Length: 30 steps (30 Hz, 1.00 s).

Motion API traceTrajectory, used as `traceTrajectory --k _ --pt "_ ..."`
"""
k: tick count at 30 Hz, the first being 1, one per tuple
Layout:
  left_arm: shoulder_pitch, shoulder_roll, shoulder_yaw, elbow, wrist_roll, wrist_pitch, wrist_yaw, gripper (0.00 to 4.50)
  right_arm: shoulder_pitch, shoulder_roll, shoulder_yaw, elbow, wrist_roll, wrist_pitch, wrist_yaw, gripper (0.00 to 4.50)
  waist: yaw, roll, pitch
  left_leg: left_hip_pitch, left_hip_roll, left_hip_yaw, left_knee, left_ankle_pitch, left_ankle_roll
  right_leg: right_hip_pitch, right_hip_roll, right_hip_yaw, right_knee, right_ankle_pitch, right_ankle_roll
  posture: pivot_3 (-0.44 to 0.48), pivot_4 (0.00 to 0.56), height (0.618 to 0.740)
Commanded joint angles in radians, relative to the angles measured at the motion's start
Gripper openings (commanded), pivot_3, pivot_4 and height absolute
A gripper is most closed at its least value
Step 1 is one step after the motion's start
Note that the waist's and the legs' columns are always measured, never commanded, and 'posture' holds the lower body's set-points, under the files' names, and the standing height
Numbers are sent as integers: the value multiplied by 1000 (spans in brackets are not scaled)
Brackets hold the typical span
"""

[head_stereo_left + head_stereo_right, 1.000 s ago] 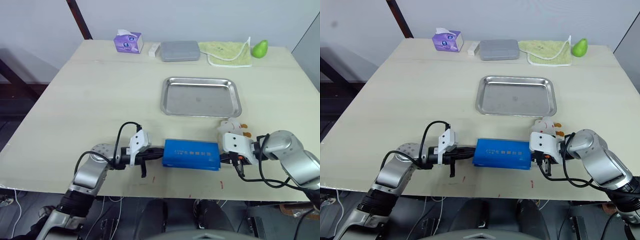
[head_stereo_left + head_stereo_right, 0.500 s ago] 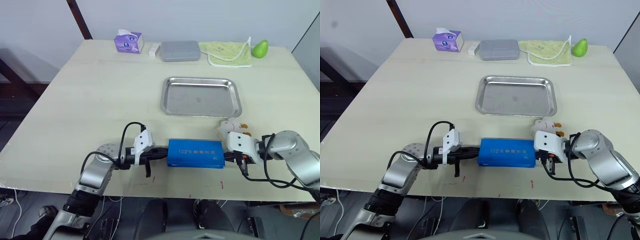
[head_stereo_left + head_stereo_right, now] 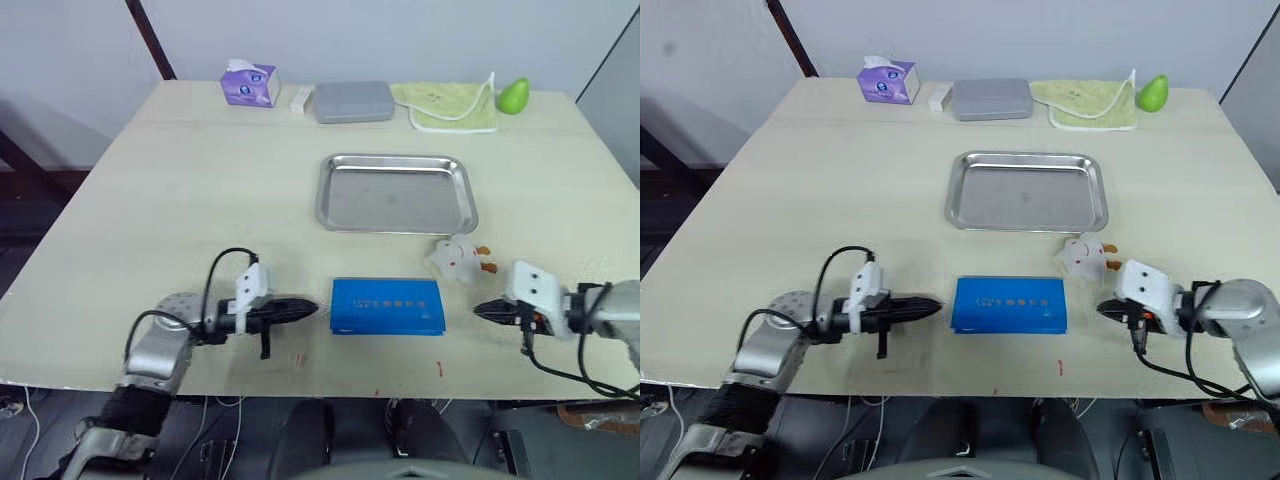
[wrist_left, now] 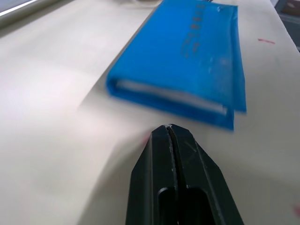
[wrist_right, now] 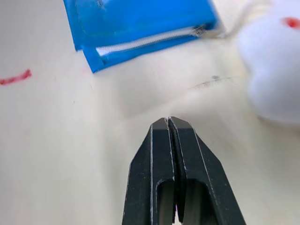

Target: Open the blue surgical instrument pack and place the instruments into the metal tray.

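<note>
The blue surgical instrument pack (image 3: 387, 306) lies flat and folded shut on the pale desk (image 3: 200, 200) near its front edge, directly in front of the metal tray (image 3: 395, 193), which sits a little farther back. From the head views the pack reads as a plain blue rectangle with white print; the left wrist view adds its folded side with a pale lining between the blue layers, and the right wrist view shows a white zipper line along the pack's edge, with a red mark on the desk close by. The left hand (image 3: 310, 308) lies low over the desk just beside the pack's left end, its forearm stretched out along the front edge, black fingers pressed together and clear of the pack. The right hand (image 3: 480, 310) points at the pack's right end from a short way off, fingers likewise pressed together, beside a small white toy (image 3: 457, 258). Along the back edge stand a purple tissue box (image 3: 248, 83), a grey case (image 3: 352, 101), a green cloth (image 3: 448, 106) and a green pear (image 3: 513, 96).
</note>
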Motion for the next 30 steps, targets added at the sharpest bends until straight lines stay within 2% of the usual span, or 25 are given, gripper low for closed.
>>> traceTrajectory --k 1,2,3,5,7,10,11,14,19,21,23,25,30 --pt "50 43 104 -41 -119 41 -67 514 97 25 -186 -40 126 -64 48 527 0 0 0 0 0 0 0 0 0 0 0 0 0 0 0 0 150 736" --pt "71 61 146 -49 -157 68 -78 755 152 35 -254 -44 151 -85 66 808 3 0 1 -1 0 0 0 0 0 0 0 -1 0 0 0 0 150 736" --pt "94 80 184 -56 -188 90 -89 1300 212 41 -320 -47 176 -99 86 1380 4 0 1 -2 2 -1 0 0 0 0 -1 -1 -1 0 0 0 150 736" --pt "136 115 250 -52 -224 113 -108 1888 302 50 -431 -39 191 -122 109 1947 12 0 0 -1 2 0 1 0 0 0 -1 -1 -1 0 1 0 150 736" --pt "171 142 310 -49 -260 144 -116 2769 365 52 -530 -40 221 -118 122 2854 11 0 0 -1 2 0 0 0 0 0 -2 -1 -1 0 1 0 150 736" --pt "189 151 351 -65 -293 180 -111 4065 411 53 -590 -49 254 -112 129 4231 11 0 0 1 3 1 0 0 0 1 -2 -1 -1 0 0 0 150 736" --pt "192 151 357 -73 -299 188 -111 4411 420 53 -599 -53 261 -111 130 4483 10 0 0 2 4 1 0 0 0 2 -1 -1 -1 -1 0 0 150 736" --pt "203 151 367 -125 -324 216 -108 4411 435 65 -583 -83 277 -102 109 4483 10 0 0 2 4 2 0 0 0 2 -1 0 -1 -1 0 0 150 736" --pt "202 120 342 -227 -294 186 -55 4411 424 120 -439 -182 236 -146 34 4483 10 0 0 2 4 1 0 0 0 2 -1 0 -1 -1 0 0 150 736" --pt "192 102 332 -260 -306 176 -55 4411 388 131 -323 -224 169 -187 -7 4483 10 0 0 2 4 1 0 0 0 2 -1 0 -1 -1 0 0 150 736" --pt "183 135 291 -283 -303 165 -142 4411 321 151 -194 -224 83 -239 -55 4483 6 -1 0 2 3 2 0 0 0 2 -1 0 -1 -1 0 0 150 736" --pt "152 140 268 -290 -320 190 -155 4411 256 166 -87 -200 18 -287 -76 4483 6 -1 0 2 2 1 0 0 0 2 1 0 -1 -1 0 0 150 736" --pt "115 129 216 -309 -301 175 -168 4411 140 186 67 -124 -87 -373 -115 4483 12 0 1 2 0 2 0 0 0 2 0 1 -1 -1 0 0 150 736"
